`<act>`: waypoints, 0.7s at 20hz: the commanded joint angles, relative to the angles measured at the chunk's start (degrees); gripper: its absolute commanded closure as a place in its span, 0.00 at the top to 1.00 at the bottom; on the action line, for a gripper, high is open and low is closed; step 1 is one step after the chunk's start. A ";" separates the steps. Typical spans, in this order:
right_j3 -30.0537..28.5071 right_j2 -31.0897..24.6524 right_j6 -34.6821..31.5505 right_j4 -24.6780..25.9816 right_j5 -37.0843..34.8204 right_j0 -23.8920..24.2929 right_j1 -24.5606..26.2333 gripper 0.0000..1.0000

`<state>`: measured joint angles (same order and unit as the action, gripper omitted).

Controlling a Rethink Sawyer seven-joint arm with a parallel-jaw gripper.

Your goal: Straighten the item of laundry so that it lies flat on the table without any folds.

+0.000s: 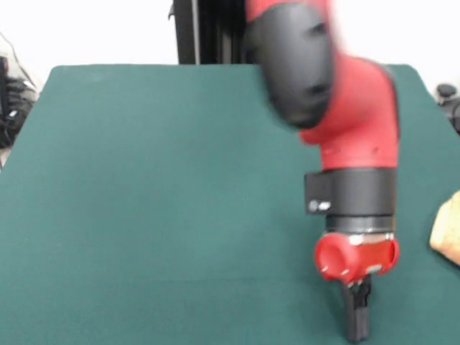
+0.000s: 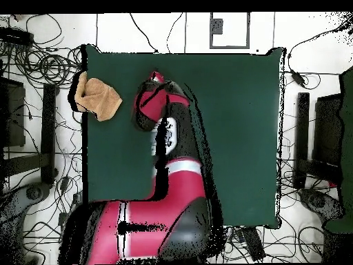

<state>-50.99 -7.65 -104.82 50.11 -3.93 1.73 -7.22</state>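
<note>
The tan-orange towel [image 1: 447, 233] shows only partly at the right edge of the front view. In the overhead view the towel [image 2: 98, 96] lies bunched at the far left corner of the green table [image 2: 234, 124], partly over its left edge. My gripper [image 1: 357, 313] points down close to the table [image 1: 144, 180] near the front edge. It is to the right of the towel and apart from it. Its dark fingers stand together with nothing between them. In the overhead view the arm's wrist [image 2: 153, 96] covers the gripper.
The red and black arm [image 1: 345, 108] reaches down across the right half of the front view. Cables [image 2: 41, 62] and dark equipment [image 2: 327, 138] lie on the floor around the table.
</note>
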 commanded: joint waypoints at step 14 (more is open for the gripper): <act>-31.45 -37.67 1.64 -31.43 -24.35 27.03 -0.03 0.00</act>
<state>-69.56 -36.48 -104.82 21.94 -20.83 32.31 -8.89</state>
